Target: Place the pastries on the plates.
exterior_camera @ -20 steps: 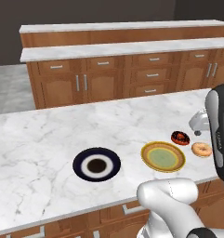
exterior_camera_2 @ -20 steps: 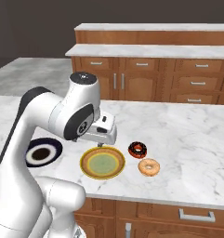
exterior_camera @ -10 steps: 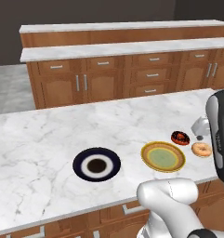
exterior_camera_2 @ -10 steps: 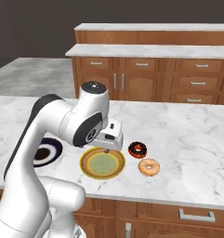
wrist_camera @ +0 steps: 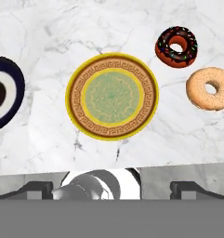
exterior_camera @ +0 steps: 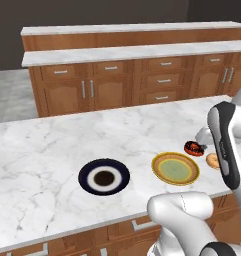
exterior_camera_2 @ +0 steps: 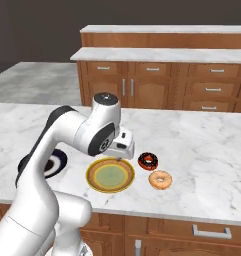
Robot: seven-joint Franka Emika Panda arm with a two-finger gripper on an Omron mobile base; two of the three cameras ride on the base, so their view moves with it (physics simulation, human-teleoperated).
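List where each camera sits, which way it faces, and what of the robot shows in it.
Left base view: behind-left of the arm, looking forward and down over the white marble counter; white arm at lower right.
Right base view: behind-right, same counter; arm at lower left.
Hand view: on the hand, looking straight down; dark finger tips at the bottom, jaws open.
All share the golden-yellow plate with green centre and the chocolate ring doughnut.
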